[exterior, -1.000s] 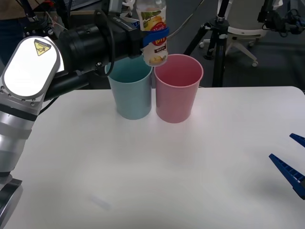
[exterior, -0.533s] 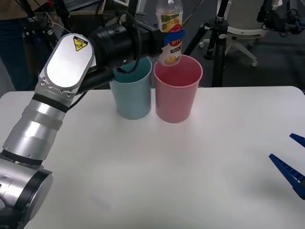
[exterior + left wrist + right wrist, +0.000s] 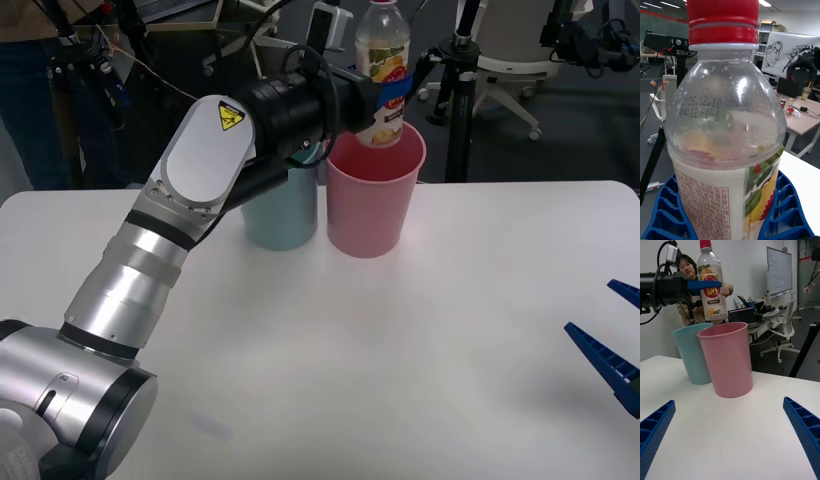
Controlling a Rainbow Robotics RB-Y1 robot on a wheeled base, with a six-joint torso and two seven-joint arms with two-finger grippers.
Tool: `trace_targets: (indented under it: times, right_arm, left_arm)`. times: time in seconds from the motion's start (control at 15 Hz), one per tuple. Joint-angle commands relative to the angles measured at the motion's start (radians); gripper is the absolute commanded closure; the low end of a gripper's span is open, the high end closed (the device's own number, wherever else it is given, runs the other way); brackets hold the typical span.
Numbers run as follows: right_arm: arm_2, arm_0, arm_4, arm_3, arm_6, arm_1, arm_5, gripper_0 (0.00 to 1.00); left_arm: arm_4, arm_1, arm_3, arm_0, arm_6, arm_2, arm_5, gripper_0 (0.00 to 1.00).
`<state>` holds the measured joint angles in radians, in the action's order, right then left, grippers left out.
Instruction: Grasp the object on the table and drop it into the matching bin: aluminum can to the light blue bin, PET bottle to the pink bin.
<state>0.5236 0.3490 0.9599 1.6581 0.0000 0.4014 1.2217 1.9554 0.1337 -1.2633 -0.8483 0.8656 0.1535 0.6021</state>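
Left gripper (image 3: 392,88) holds bottle (image 3: 383,70) upright, fingers (image 3: 784,210) pinching its label band, directly above the pink bin (image 3: 373,195); bottle base just over the rim. Blue bin (image 3: 283,212) touching the pink one, on its left. Right gripper (image 3: 730,442) well above the desk (image 3: 400,350) at right, fingers spread.

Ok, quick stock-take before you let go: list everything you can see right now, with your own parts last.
PET bottle: one, clear with red cap and red-and-yellow label, upright, held above the pink bin.
Pink bin: one, pink, far side of the table, beside the light blue bin.
Light blue bin: one, pale teal-blue, left of the pink bin.
Table: one, white.
Left pincer: blue fingers shut around the bottle over the pink bin.
Right pincer: blue fingers open, well above the table's right side.
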Motion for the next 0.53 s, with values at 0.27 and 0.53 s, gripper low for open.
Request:
trace_targets:
  times: [0.27, 0.53]
  right_arm:
    - [0.0, 0.0, 0.0, 0.0, 0.0, 0.0, 0.0, 0.0]
    - [0.0, 0.0, 0.0, 0.0, 0.0, 0.0, 0.0, 0.0]
  left_arm:
    - [0.008, -0.016, 0.001, 0.0, 0.015, 0.0, -0.033, 0.6]
    - [0.008, -0.016, 0.001, 0.0, -0.004, 0.0, -0.041, 0.0]
